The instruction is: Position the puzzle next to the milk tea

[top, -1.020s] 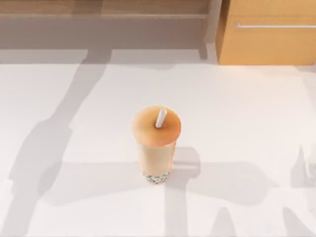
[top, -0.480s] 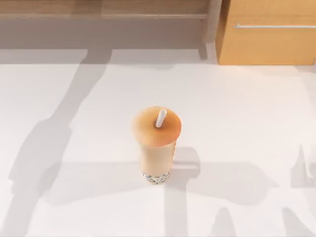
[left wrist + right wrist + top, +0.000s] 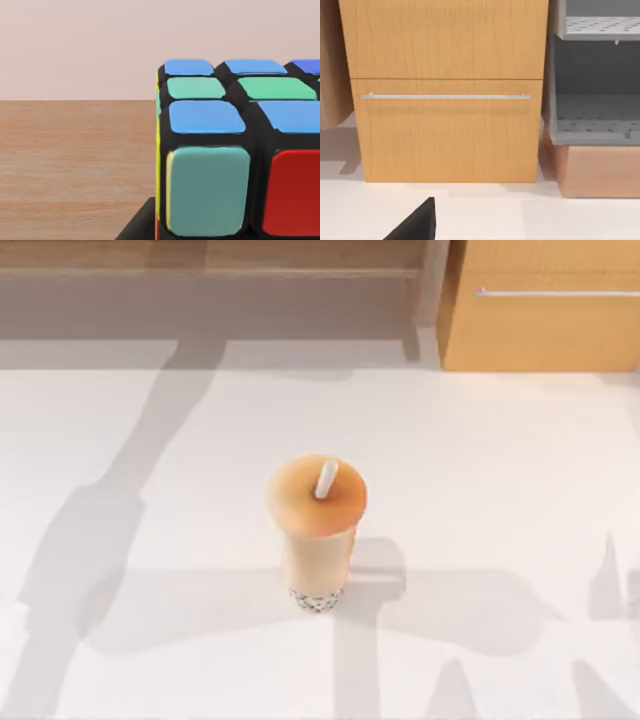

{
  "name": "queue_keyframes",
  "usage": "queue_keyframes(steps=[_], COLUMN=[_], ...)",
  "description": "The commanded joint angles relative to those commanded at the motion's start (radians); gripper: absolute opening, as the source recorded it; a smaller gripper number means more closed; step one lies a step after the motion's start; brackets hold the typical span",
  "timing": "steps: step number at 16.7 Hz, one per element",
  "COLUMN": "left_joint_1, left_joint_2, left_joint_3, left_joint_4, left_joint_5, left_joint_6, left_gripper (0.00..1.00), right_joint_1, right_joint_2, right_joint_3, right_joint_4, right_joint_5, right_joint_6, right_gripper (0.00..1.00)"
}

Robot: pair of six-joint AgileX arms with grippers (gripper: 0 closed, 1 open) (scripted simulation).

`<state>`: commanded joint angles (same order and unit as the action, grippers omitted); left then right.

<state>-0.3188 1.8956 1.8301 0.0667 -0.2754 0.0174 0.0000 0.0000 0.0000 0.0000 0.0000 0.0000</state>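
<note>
Near the middle of the white table [image 3: 150,440] stood the milk tea [image 3: 316,530], upright, while the puzzle [image 3: 235,150] sat close before the left wrist camera, though whether either pincer gripped or gaped I could not tell.

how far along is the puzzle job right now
Early to midway, by the look of it. The milk tea stands alone mid-table in the top view, with no cube beside it, so placement is not done. The left wrist view has the puzzle very close to that camera, which suggests the left arm is working on it, though a grip can't be confirmed. Setting it beside the cup is left.
</note>
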Motion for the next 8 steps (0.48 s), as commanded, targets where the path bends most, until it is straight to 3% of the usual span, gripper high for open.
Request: queue_keyframes(steps=[8], left_joint_1=[-0.015], left_joint_2=[-0.066], left_joint_3=[0.018], left_joint_4=[-0.058], left_joint_5=[0.028], left_joint_6=[-0.021], left_gripper=[0.0], right_joint_1=[0.0], right_joint_2=[0.0], right_joint_3=[0.0], right_joint_4=[0.0], right_joint_5=[0.0], right_joint_6=[0.0], right_gripper=[1.0])
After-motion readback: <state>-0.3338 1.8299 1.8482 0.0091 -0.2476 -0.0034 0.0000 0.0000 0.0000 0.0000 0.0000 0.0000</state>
